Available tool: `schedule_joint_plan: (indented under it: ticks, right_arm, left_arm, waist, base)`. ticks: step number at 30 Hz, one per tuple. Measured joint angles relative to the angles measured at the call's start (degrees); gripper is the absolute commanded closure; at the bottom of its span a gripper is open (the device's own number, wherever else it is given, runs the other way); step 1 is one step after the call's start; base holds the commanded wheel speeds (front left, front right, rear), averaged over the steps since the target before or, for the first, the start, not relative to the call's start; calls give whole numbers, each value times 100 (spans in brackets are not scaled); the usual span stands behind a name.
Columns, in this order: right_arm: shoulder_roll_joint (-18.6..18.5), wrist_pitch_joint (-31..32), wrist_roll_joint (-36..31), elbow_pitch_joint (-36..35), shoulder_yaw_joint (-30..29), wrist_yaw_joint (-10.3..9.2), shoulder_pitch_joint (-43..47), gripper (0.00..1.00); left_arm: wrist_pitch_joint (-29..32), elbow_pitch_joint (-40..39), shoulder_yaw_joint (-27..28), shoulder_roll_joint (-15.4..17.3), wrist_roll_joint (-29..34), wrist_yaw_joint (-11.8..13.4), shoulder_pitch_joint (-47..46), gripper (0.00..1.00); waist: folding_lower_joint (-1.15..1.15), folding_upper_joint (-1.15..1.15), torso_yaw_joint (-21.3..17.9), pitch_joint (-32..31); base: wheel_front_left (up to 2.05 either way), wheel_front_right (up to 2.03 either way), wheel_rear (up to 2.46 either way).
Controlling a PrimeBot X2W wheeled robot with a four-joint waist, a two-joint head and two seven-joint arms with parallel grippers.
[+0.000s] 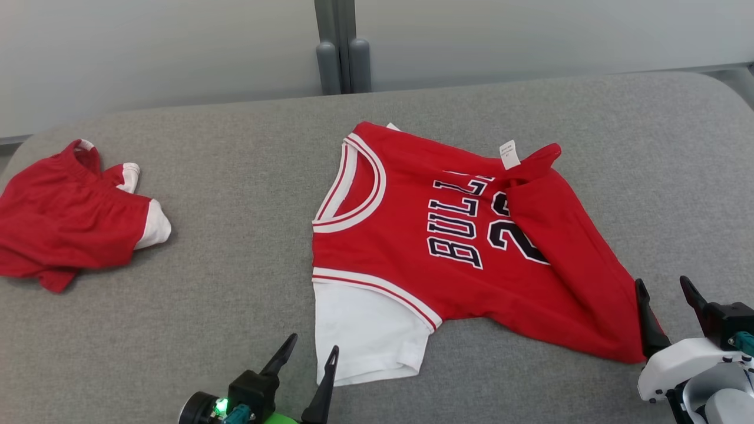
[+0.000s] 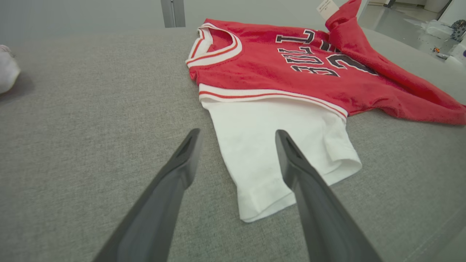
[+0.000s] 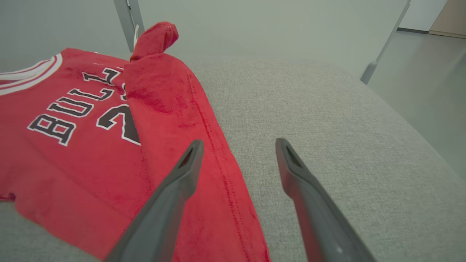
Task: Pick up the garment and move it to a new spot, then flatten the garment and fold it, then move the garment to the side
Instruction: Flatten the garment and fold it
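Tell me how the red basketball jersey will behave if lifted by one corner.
Probably floppy: the red basketball jersey lies creased, its hem folded over the number. Likely light: thin cloth. It may cling to the grey woven surface.

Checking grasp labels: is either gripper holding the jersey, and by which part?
Nothing is held. The left gripper is open by the white sleeve; the right gripper is open at the hem corner of the jersey.
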Motion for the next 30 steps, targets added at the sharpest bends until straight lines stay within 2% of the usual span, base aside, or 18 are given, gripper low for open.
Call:
schedule_joint_plan:
  ticks: [4, 10, 16, 23, 24, 25, 26, 30]
  right_arm:
    - [-41, 0, 40, 701, 35, 0, -292, 0]
    - [18, 1, 88, 1258, -98, 0, -395, 0]
    - [101, 0, 220, 1404, -240, 0, -183, 0]
    - [247, -30, 369, 1553, -101, -7, -114, 0]
    - [249, -53, 414, 1607, -74, -8, -129, 35]
    - [254, -55, 444, 1634, -46, -9, -133, 66]
    - [258, -60, 455, 1651, -10, -9, -140, 100]
    - [324, -40, 641, 1526, 66, -5, -118, 100]
  left_arm:
    - [0, 435, -302, 22, -100, -1, -270, 0]
    - [1, 909, -408, 31, -299, -1, -320, 0]
    - [-13, 1112, -522, -21, -584, -1, -359, 0]
    - [-59, 1523, -805, -82, -987, 1, -566, 0]
    - [-62, 1612, -877, -86, -1048, 1, -627, 0]
    - [-67, 1694, -936, -91, -1116, 1, -667, 57]
    - [-76, 1766, -1029, -93, -1221, 10, -721, 100]
    - [-51, 1826, -1222, -154, -1402, 8, -816, 100]
  waist:
    - [0, 0, -31, 199]
    - [0, 0, -49, 364]
    - [0, 0, 24, 386]
    - [0, 0, -7, 420]
    - [0, 0, -16, 412]
    - [0, 0, -20, 402]
    - [0, 0, -23, 387]
    - [0, 0, -26, 319]
  base:
    - [0, 0, 0]
    - [0, 0, 0]
    - [0, 0, 0]
    - [0, 0, 0]
    - [0, 0, 0]
    - [0, 0, 0]
    - [0, 0, 0]
    - [0, 0, 0]
